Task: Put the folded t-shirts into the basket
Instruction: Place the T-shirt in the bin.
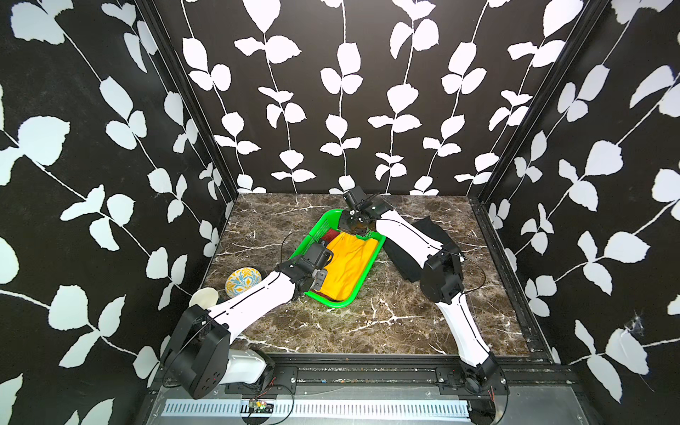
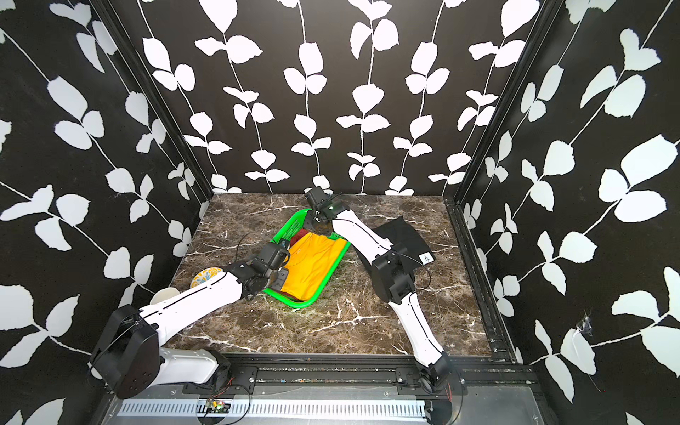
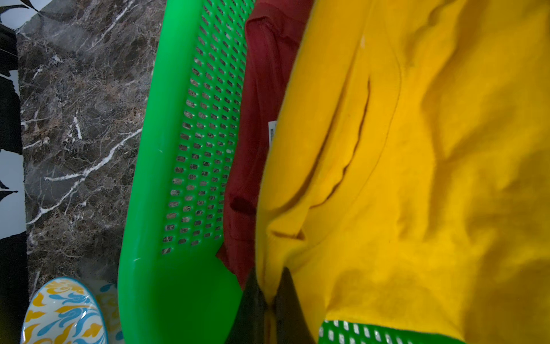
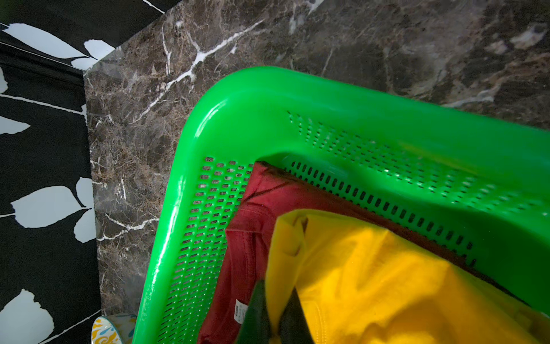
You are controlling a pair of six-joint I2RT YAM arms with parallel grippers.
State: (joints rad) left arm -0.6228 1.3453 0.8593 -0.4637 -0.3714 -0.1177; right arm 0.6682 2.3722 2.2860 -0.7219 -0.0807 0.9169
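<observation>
The green basket (image 1: 330,304) stands mid-table, turned at an angle. A red t-shirt (image 1: 333,234) lies on its bottom, with the yellow t-shirt (image 1: 353,262) spread over it. My left gripper (image 3: 269,295) is shut on the yellow t-shirt's near left corner (image 1: 321,279). My right gripper (image 4: 275,303) is shut on its far end (image 1: 358,232), just inside the basket's far rim. The black t-shirt (image 2: 401,235) lies flat on the table to the right of the basket, partly hidden under my right arm. A white label (image 2: 427,258) shows on it.
A yellow-blue patterned bowl (image 1: 243,281) and a white cup (image 1: 204,296) sit left of the basket, beside my left forearm. The marble table (image 1: 368,323) is boxed in by leaf-patterned walls on three sides.
</observation>
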